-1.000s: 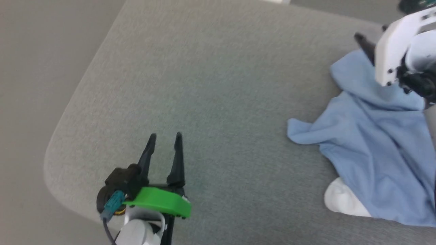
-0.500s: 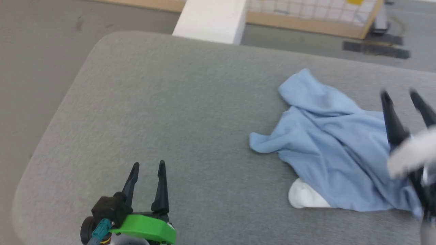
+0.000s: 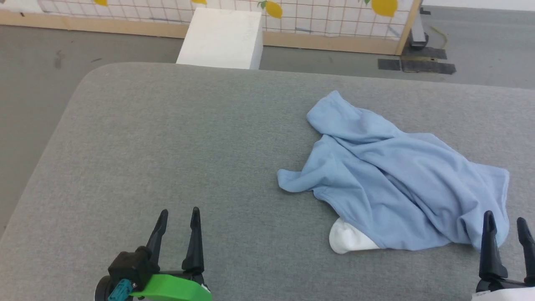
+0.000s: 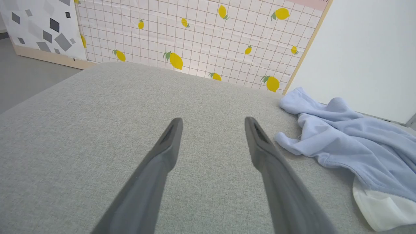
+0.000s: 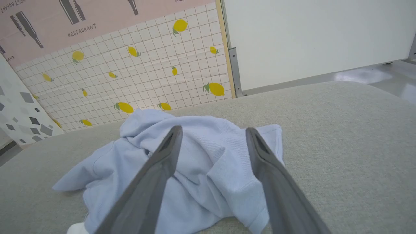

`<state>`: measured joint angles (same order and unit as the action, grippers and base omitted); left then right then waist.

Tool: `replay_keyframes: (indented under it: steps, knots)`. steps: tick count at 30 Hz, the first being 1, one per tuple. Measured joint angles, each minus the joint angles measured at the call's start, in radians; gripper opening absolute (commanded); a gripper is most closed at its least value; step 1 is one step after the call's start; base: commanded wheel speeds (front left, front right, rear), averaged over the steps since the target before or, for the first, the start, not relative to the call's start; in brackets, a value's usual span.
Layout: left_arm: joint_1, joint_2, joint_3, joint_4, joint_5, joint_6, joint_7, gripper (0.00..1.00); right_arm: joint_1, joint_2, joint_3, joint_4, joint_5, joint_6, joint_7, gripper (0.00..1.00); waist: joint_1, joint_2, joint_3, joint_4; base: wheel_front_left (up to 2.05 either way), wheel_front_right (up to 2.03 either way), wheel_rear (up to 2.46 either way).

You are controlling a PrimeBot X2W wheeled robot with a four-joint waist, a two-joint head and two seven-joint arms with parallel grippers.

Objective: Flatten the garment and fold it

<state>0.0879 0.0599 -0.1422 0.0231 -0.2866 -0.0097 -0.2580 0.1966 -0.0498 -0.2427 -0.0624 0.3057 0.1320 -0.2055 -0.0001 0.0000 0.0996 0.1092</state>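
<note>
With left hand point(image 3: 179, 210) and right hand point(image 3: 505, 217) both released and empty, the crumpled light blue shirt point(image 3: 397, 184) lies just ahead of the right hand, where a pinch could catch several bunched layers and drag it.

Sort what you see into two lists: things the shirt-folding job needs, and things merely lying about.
Job: crumpled light blue garment; left tool, open; right tool, open; grey padded surface beneath.
Lying about: white block; lemon-print panel; black floor patches.
</note>
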Motion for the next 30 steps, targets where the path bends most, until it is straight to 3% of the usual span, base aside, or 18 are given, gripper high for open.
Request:
replay_keyframes:
  steps: [4, 7, 13, 17, 23, 30]
  knots:
    - [-0.038, 0.022, -0.018, -0.002, 0.016, -0.027, 0.021, 1.00, -0.007, 0.000, -0.004, 0.011, -0.002, 0.000, -0.025, 1.00, 0.0000, 0.0000, 0.000, -0.017, 0.00, 0.00, 0.00]
    - [-0.139, 0.058, -0.049, -0.002, 0.033, -0.054, 0.094, 1.00, -0.021, 0.000, -0.006, 0.007, -0.003, 0.000, -0.029, 1.00, 0.0000, 0.0000, 0.012, -0.018, 0.00, 0.00, 0.00]
    - [-0.391, 0.101, -0.194, 0.060, 0.044, -0.109, 0.354, 1.00, -0.036, 0.000, 0.003, -0.002, -0.005, 0.000, -0.032, 1.00, 0.0000, 0.0000, 0.059, -0.015, 0.00, 0.00, 0.00]
    - [-0.574, 0.103, -0.326, 0.124, -0.036, -0.114, 0.500, 1.00, -0.059, 0.000, 0.013, -0.007, -0.007, 0.000, -0.027, 1.00, 0.0000, 0.0000, 0.105, -0.012, 0.00, 0.00, 0.00]
    - [-0.774, 0.100, -0.515, 0.274, -0.240, -0.114, 0.711, 1.00, -0.105, 0.000, 0.035, -0.010, -0.017, 0.000, -0.019, 1.00, 0.0000, 0.0000, 0.180, -0.013, 0.00, 0.00, 0.00]
    - [-0.870, 0.121, -0.616, 0.449, -0.293, -0.114, 0.782, 1.00, -0.135, 0.000, 0.041, -0.026, -0.025, 0.000, -0.010, 1.00, 0.0000, 0.0000, 0.248, -0.039, 0.00, 0.00, 0.00]
